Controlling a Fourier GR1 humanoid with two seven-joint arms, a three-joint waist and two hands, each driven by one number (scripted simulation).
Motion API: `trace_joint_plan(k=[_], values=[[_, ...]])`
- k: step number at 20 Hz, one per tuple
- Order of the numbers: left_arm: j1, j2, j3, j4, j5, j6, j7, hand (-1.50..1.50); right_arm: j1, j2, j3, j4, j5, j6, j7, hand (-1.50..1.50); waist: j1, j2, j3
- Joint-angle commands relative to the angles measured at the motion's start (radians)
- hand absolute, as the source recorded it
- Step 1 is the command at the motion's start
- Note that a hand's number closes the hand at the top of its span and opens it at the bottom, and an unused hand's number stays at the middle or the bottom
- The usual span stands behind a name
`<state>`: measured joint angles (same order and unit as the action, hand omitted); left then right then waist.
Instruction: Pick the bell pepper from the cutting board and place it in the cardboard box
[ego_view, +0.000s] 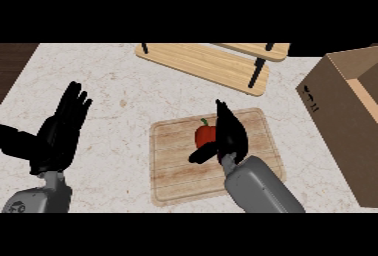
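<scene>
I am bracketing the bell pepper (204, 134) with my right hand (234, 141), spread wide; next should come closing and lifting toward the cardboard box (334, 97).

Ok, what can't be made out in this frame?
Head view: right side of the red bell pepper, hidden by the black right hand; contact unclear.
Head view: far part of the brown cardboard box, cut off by the right edge.
</scene>
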<state>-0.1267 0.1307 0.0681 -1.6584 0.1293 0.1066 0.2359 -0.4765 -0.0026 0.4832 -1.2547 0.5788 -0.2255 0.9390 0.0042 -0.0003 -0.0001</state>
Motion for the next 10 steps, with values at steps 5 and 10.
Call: trace_joint_plan(k=[5,10], values=[[0.006,-0.028,0.008,0.072,-0.019,-0.01,-0.096,0.0,0.023,-0.023,0.014,0.06,0.069,0.014,-0.132,1.5,-0.004,0.001,0.0],[-0.019,-0.042,-0.035,-0.038,-0.041,0.027,0.034,0.0,-0.018,0.002,0.058,0.02,0.159,-0.005,-0.021,1.5,-0.002,0.0,0.0]])
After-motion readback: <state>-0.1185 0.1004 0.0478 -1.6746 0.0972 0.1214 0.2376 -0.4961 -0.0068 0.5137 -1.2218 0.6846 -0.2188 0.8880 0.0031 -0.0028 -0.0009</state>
